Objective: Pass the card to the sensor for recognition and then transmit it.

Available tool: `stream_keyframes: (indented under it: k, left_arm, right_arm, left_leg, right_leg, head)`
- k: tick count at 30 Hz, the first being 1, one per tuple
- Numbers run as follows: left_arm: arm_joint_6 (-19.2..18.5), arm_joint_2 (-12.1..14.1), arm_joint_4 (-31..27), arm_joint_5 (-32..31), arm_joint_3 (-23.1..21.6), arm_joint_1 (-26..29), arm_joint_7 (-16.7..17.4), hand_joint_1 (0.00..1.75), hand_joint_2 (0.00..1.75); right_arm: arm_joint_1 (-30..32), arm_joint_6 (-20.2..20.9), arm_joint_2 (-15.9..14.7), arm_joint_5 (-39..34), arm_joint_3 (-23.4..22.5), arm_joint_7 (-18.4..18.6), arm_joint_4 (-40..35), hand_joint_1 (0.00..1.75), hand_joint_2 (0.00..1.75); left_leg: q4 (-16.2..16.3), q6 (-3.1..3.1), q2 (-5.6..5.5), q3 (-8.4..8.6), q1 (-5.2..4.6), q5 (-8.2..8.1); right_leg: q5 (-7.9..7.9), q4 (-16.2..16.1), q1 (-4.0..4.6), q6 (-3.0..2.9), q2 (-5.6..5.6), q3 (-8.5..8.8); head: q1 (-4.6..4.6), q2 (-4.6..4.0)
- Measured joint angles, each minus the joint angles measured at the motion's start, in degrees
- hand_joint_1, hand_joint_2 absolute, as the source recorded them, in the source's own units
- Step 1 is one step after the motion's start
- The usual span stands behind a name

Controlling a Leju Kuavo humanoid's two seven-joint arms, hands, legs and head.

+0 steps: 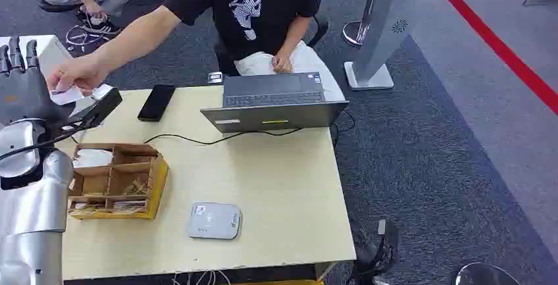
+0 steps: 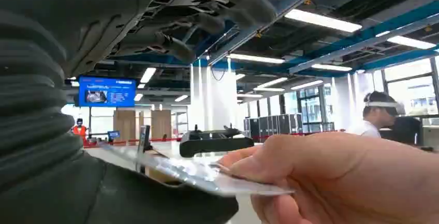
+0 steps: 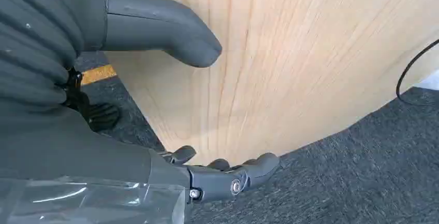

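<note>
The card [image 2: 207, 177] lay flat at the left robot hand [image 1: 23, 84], up at the far-left corner of the counter [image 1: 276, 186]. In the left wrist view it rested on the hand's dark palm side, its long axis running out from the palm toward a person's hand [image 2: 341, 177], which pinched the free end. So both had a share of it. I could not tell whether the robot hand was clamping the card or merely carrying it on the palm; its fingers [image 2: 207, 6] stood well above the card, spread and not curled down, and in the head view the fingers pointed upward.

From the head view the person's hand [image 1: 79, 74] reached across from behind the counter and met the left robot hand just beside the black stand there — the card a pale sliver between them [image 1: 66, 95].

The sensor [image 1: 213, 221], a flat grey pad, sat near the front edge of the counter, well apart from the card, beside the wooden tray [image 1: 158, 180]. The handover looked under way, with the sensor step still to come.

The right robot hand [image 3: 228, 175] hung low by the counter's edge — released, fingers loosely apart, holding nothing. The left was plainly the nearer one.
</note>
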Motion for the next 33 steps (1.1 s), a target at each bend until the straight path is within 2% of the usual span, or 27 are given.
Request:
stream_keyframes:
  k: [6, 30, 33]
  left_arm:
    - [0.41, 0.24, 0.28, -0.02, 0.00, 0.60, -1.03, 1.75, 1.75]
    - [0.74, 0.48, 0.26, 0.00, 0.00, 1.27, -1.12, 1.75, 1.75]
    - [1.79, 0.13, -1.25, 0.00, 0.00, 2.90, -3.00, 1.75, 1.75]
  right_arm:
    - [-0.01, 0.02, 0.00, 0.09, -0.02, 0.00, 0.00, 0.00, 1.75]
    - [-0.02, 0.07, 0.00, 0.07, -0.02, 0.00, 0.00, 0.00, 1.75]
    - [-0.01, 0.17, 0.00, 0.00, -0.15, -0.11, 0.00, 0.00, 1.75]
  left_leg:
    - [-0.01, -0.02, -0.01, -0.11, 0.12, 0.01]
    - [-0.01, -0.03, -0.01, -0.15, 0.13, 0.02]
    - [-0.01, -0.03, 0.00, -0.14, 0.12, 0.01]
  right_leg:
    - [0.02, 0.01, 0.11, -0.05, -0.01, -0.06]
    - [0.03, 0.01, 0.12, -0.06, -0.02, -0.10]
    - [0.03, 0.01, 0.11, -0.06, 0.00, -0.10]
  head:
    - [0.04, 0.00]
    - [0.02, 0.00]
    - [0.02, 0.00]
